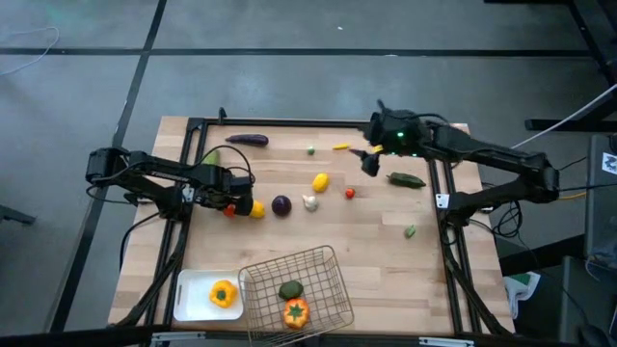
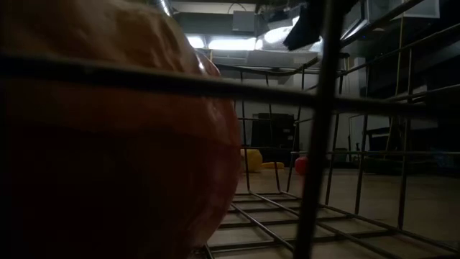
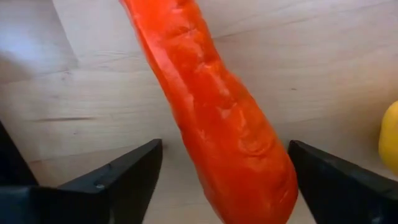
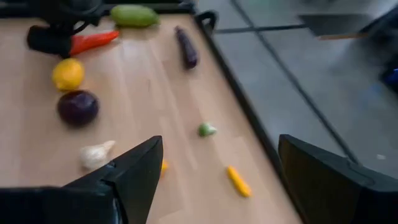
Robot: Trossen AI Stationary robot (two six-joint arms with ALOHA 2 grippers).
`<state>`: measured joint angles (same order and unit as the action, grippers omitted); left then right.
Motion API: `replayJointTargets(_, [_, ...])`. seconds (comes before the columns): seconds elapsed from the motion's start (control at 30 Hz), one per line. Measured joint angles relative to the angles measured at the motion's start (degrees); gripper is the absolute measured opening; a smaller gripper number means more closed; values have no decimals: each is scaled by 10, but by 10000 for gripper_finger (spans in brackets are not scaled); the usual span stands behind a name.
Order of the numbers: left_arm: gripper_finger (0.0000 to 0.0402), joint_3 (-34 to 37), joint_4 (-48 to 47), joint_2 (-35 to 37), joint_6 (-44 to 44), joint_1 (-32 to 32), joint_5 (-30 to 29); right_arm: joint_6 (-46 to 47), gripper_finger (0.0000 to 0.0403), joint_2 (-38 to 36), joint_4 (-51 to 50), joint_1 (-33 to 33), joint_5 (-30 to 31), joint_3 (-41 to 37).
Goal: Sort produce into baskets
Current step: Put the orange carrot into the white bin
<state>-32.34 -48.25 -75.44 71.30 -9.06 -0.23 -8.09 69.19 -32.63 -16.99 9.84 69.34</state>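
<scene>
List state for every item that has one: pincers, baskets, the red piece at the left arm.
Left pincer: open, straddling the long red pepper, no grip visible.
Long red pepper: lying on the wooden table, between the fingers.
Right pincer: open, empty, above the table.
Square silver wire-mesh basket: holds an orange pepper and a green piece.
White shallow tray: holds a yellow pepper.

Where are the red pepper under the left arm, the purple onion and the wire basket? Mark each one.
red pepper (image 3: 230, 137): left wrist view, middle of its body, between the open fingers.
purple onion (image 1: 281, 204): high view, its top.
wire basket (image 1: 333, 253): high view, far rim corner.
</scene>
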Motion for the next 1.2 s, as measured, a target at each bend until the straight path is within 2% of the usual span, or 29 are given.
replayJointTargets(0.13, [287, 0, -1, 0, -10, 0, 11, -12, 314, -44, -25, 0, 30, 0])
replayJointTargets(0.37, [210, 0, -2, 0, -31, 0, 73, -16, 314, -99, -96, 0, 92, 0])
replayJointTargets(0.5, [170, -10, -4, 1, -43, 0, 76, -12, 314, -120, -155, 0, 101, -7])
replayJointTargets(0.6, [147, -24, -4, 3, -59, 0, 77, 0, 314, -137, -158, 1, 101, -39])
replayJointTargets(0.8, [137, -52, -8, 20, -63, 0, 83, 33, 314, -155, -117, 1, 101, -120])
replayJointTargets(1.03, [138, -91, -12, 76, -41, 0, 155, 49, 314, -155, -38, 1, 64, -210])
replayJointTargets(1.2, [135, -112, -12, 127, -6, 0, 175, 48, 314, -155, -13, 1, 60, -245])
